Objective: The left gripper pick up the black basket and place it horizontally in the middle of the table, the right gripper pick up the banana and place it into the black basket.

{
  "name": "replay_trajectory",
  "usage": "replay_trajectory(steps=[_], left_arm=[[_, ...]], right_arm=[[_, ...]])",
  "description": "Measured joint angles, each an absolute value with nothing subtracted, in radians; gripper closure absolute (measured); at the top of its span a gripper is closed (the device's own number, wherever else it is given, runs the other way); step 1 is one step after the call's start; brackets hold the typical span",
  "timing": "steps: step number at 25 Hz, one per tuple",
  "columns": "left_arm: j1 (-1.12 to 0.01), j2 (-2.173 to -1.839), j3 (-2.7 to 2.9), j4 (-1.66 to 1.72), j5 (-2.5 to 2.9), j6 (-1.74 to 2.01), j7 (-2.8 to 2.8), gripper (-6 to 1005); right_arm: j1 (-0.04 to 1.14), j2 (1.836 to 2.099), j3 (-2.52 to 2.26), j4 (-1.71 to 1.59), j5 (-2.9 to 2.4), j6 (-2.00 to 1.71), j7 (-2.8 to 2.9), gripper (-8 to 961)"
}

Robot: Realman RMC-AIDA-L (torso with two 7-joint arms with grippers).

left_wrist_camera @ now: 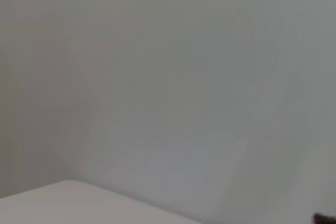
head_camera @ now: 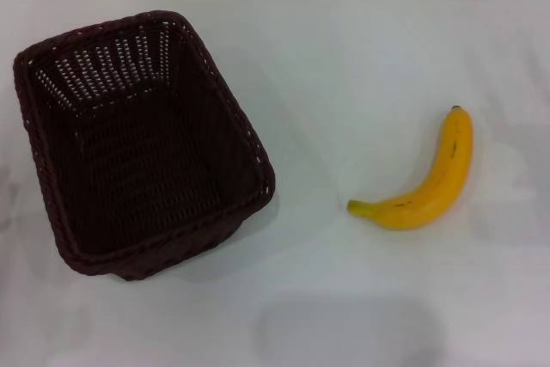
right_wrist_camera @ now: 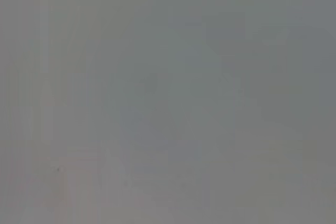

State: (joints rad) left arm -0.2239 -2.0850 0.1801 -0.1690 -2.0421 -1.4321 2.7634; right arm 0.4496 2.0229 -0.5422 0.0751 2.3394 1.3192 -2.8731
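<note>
Meanwhile, stood on the left of the white, smooth table (head_camera: 361,58): the black basket (head_camera: 137,143), a deep rectangular woven tub with slatted see-through sides and a rolled rim, turned askew, mouth up and holding nothing. Lay well apart on the right: the banana (head_camera: 430,180), curved, bright yellow, glossy, faintly marked brown, dark tip at the far end, greenish stem pointing left towards the basket. Showed neither left gripper nor right gripper anywhere, so could not tell whether released or clenched; caught only blank pale surfaces from both wrist views
</note>
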Motion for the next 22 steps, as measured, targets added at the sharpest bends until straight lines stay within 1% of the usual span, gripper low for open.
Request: replay_trajectory(steps=[4,8,17,21,22], left_arm=[[-0.192,-2.084,0.183,-0.151,-2.043,-1.432,2.763,143],[-0.183,-2.083,0.187,-0.149,-2.039,-1.432,2.762,145],[-0.185,-2.082,0.189,-0.149,-2.037,-1.428,2.758,150],[-0.193,-2.080,0.190,-0.145,-2.036,-1.412,2.702,152],[-0.207,-2.076,0.195,-0.098,-2.027,-1.362,2.590,152]], right_arm=[[0.445,2.022,-0.541,0.075,2.339,1.319,-2.873,112],[0.448,2.020,-0.541,0.075,2.339,1.319,-2.873,112],[0.445,2.022,-0.541,0.076,2.339,1.319,-2.873,112],[0.444,2.023,-0.541,0.077,2.339,1.319,-2.873,113],[0.444,2.023,-0.542,0.077,2.339,1.319,-2.873,113]])
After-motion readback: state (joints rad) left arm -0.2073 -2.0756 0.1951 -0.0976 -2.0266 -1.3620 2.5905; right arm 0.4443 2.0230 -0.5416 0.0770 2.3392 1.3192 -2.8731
